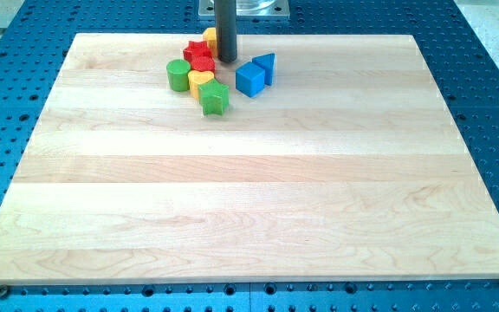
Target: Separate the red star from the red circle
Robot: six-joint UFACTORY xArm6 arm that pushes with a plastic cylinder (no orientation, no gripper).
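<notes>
The red star (197, 49) lies near the view's top, left of centre, touching the red circle (202, 63) just below it. My tip (226, 59) rests on the board right beside them, just to the right of the red circle and star. A yellow block (210, 35) sits behind the star, partly hidden by the rod.
A green circle (178, 75), a yellow block (200, 82) and a green star (215, 99) crowd just below the red pair. A blue cube (249, 79) and a blue triangle (265, 66) lie right of my tip. The wooden board (249, 199) ends close behind the cluster.
</notes>
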